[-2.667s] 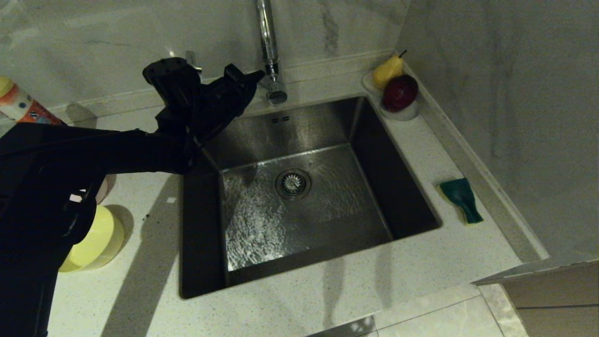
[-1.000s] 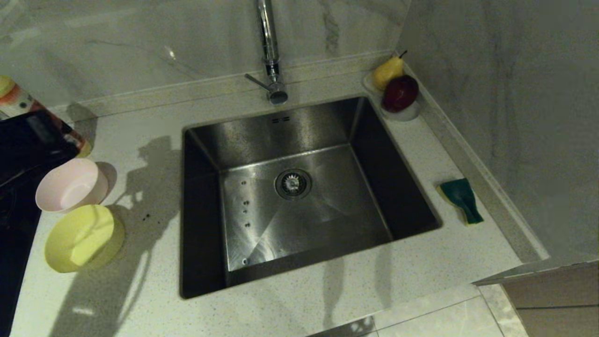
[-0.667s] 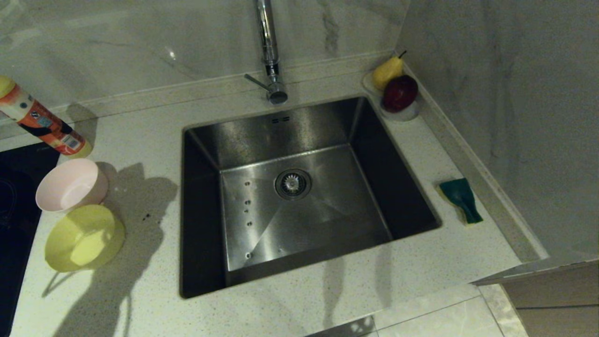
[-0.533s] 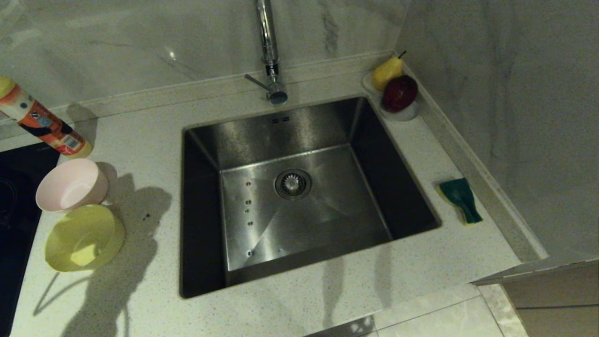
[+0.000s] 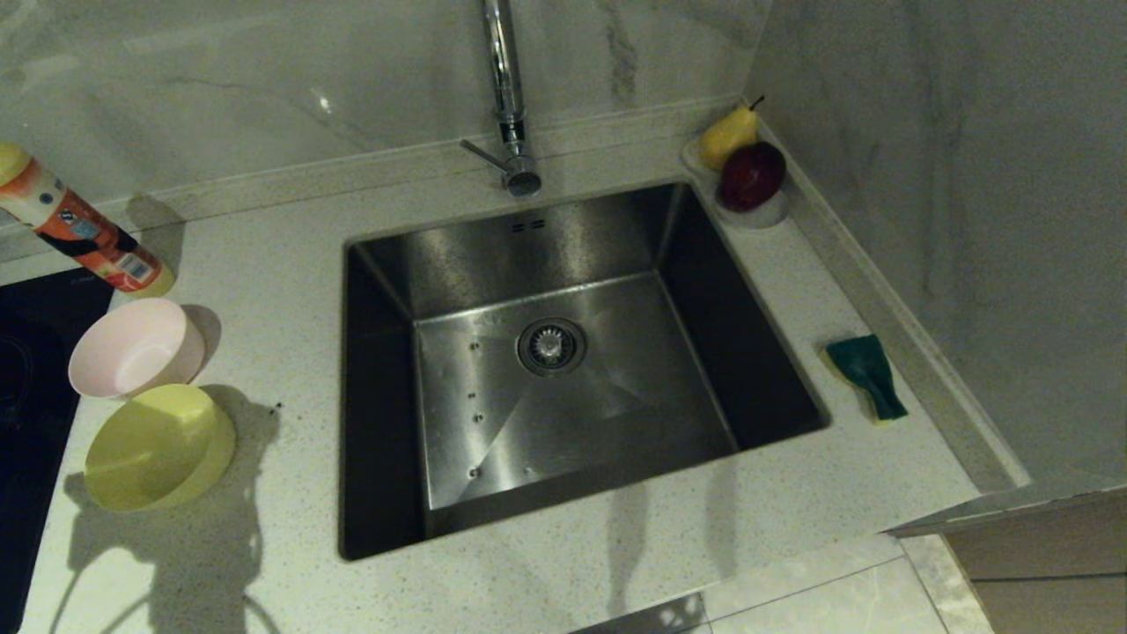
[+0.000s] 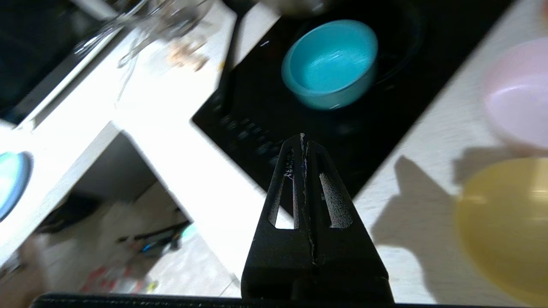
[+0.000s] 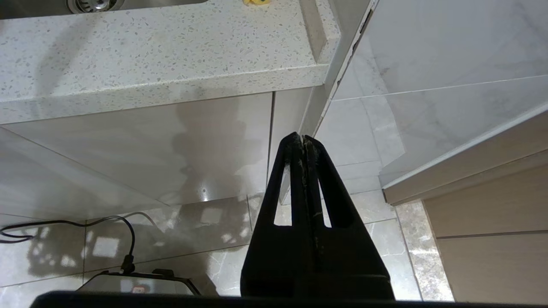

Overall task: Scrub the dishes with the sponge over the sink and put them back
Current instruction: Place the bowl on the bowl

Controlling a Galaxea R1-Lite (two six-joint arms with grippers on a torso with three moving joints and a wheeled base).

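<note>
Right of the sink [image 5: 616, 264], sponge [image 5: 867, 374] green-face-up, lengthwise front-to-back, both claws [image 6: 303, 139] [image 7: 302, 139] pressed together.

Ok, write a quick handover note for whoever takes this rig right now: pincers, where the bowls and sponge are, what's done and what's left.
Left pincer: shut, empty, above the cooktop edge near the bowls.
Right pincer: shut, empty, parked low in front of the cabinet.
Pink bowl and yellow bowl: on the counter left of the sink.
Blue bowl: on the black cooktop.
Sponge: on the counter right of the sink.
Done: tap shut off.
Left: scrub all three bowls, return them.
</note>
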